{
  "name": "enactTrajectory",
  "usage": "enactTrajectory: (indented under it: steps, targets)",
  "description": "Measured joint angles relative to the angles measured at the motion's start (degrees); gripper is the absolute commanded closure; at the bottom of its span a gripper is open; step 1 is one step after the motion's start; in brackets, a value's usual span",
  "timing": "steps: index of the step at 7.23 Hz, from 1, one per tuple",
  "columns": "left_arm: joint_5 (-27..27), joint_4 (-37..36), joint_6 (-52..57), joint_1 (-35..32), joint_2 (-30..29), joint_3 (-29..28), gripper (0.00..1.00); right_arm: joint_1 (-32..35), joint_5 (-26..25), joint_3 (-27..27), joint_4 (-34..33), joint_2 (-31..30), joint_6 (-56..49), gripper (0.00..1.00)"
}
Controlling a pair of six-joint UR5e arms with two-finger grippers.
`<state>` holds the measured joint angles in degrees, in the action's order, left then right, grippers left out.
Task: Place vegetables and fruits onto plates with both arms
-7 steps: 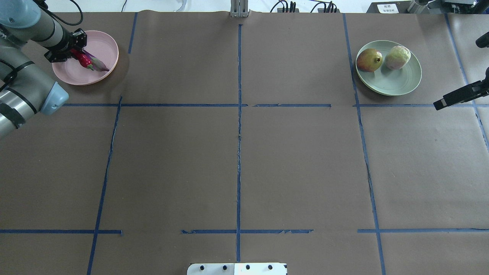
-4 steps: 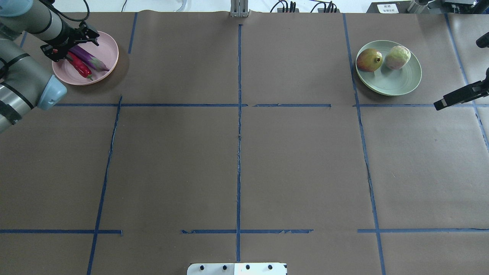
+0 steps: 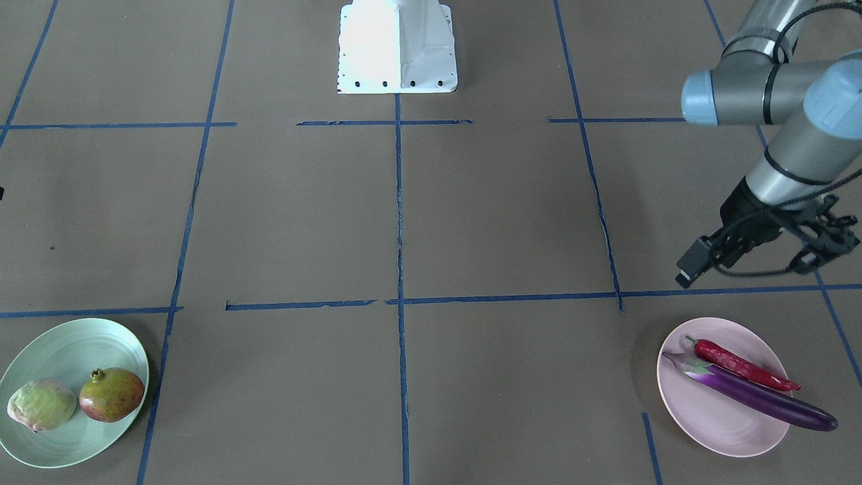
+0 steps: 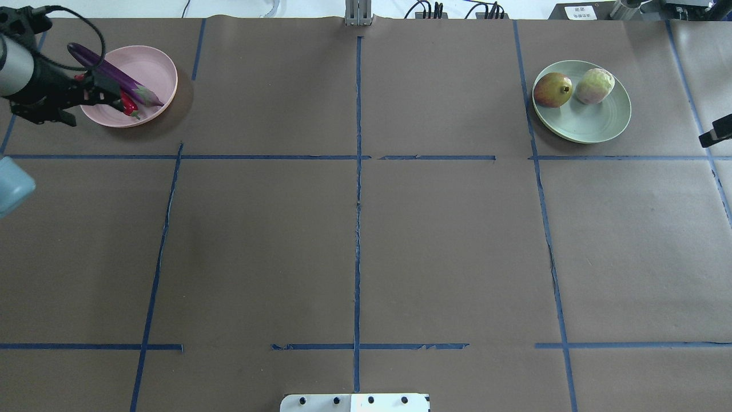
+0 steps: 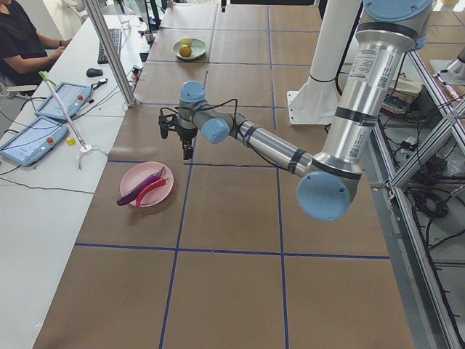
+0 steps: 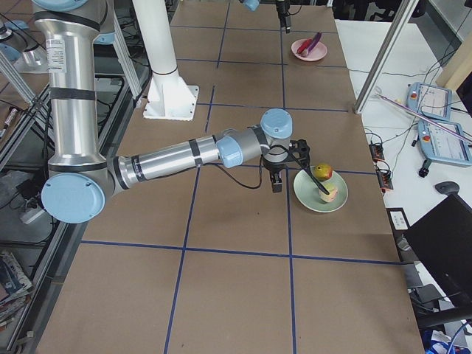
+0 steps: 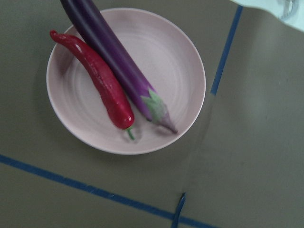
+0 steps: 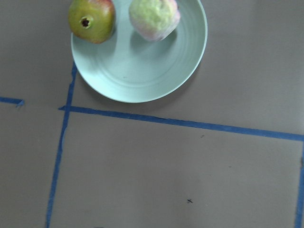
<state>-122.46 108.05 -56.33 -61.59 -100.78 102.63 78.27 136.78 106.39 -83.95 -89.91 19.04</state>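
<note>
— Overhead exterior, start at the white base (image 4: 354,402). What's closest out from it?

— The two claws. On the robot's left, the left claw (image 3: 688,269) hangs above the table (image 3: 471,215), between the base and the pink plate (image 3: 714,424), near the plate. Nothing in it. Wide or narrow, can't tell: the fingers read as one black block.

— And the other?

— Out from the base on the robot's right, the right claw (image 4: 708,137) is barely in frame. Can't tell its opening either. The exterior right view has it raised, just on the base side of the green plate (image 3: 67,350), with no food seen in it.

— Farther out?

— The plates, both well away from the base, one on each side. Pink holds the eggplant (image 3: 761,399) and the red pepper (image 3: 741,366) side by side, pepper on the base side. The eggplant is longer than the plate, so its purple end overhangs the rim and its calyx end lies inside.

— Green?

— The pomegranate (image 3: 112,394) and the pale green fruit (image 3: 42,404), just beside each other, on the half away from the base.

— Why that split?

— My read: sorted by kind, each plate on the side its own arm reaches. All four are plated, so the task looks finished. The claws probably hang short of the plates to stay off the food.
</note>
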Motion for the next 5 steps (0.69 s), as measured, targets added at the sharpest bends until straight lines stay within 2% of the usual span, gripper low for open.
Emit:
enactTrajectory:
  steps: [1, 3, 5]
  targets:
    - [-2.26, -0.09, 13.14, -1.69, 5.70, 3.00, 0.00, 1.66, -1.20, -0.11, -1.14, -0.50, -0.27, 0.00]
    - [-7.12, -0.57, 38.72, -10.27, 14.52, 3.49, 0.00, 3.83, -1.51, 0.30, -1.69, -3.80, -1.20, 0.00]
    - [-14.04, -7.42, 55.02, -20.40, 17.85, 1.53, 0.00, 5.99, 0.00, 3.05, -1.56, -9.51, -2.82, 0.00]
